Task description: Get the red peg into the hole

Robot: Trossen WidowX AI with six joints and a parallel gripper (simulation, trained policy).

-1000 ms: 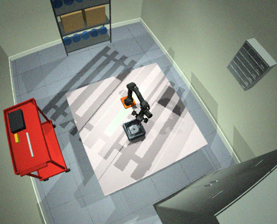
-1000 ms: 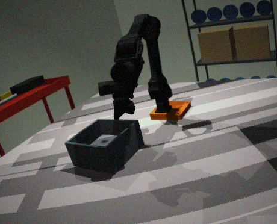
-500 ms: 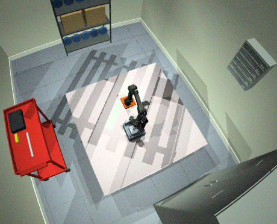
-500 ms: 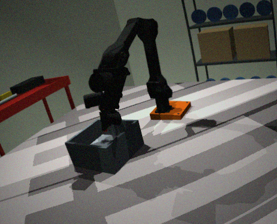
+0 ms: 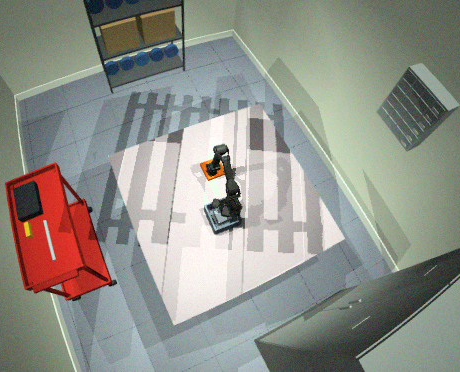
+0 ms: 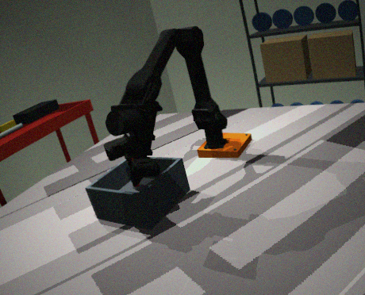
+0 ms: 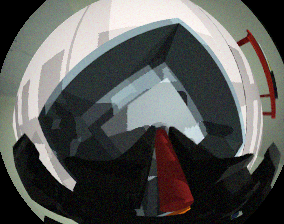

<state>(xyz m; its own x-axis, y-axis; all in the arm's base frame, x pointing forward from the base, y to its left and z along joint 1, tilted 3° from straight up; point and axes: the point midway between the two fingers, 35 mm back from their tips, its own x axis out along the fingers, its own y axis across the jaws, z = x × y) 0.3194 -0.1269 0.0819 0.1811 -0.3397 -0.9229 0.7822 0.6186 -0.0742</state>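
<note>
The dark open box (image 5: 228, 228) (image 6: 117, 206) (image 7: 208, 75) stands on the table. The pale plate (image 7: 158, 107) at its bottom shows in the wrist view; its hole is not visible, with the fingers and the peg's end over the lower part. My gripper (image 6: 136, 179) (image 7: 161, 130) is shut on the red peg (image 7: 172, 175) and reaches down inside the box. In the exterior view only a small red bit of the peg shows under the fingertips, at the level of the box's near rim. Whether the peg's lower end touches the plate or hole cannot be told.
The box walls stand around the fingers on all sides. The arm's orange base plate (image 5: 205, 167) (image 6: 228, 151) lies behind the box. A red trolley (image 5: 57, 245) stands off the table (image 5: 202, 295) to the left, and a shelf rack (image 5: 147, 72) stands at the back.
</note>
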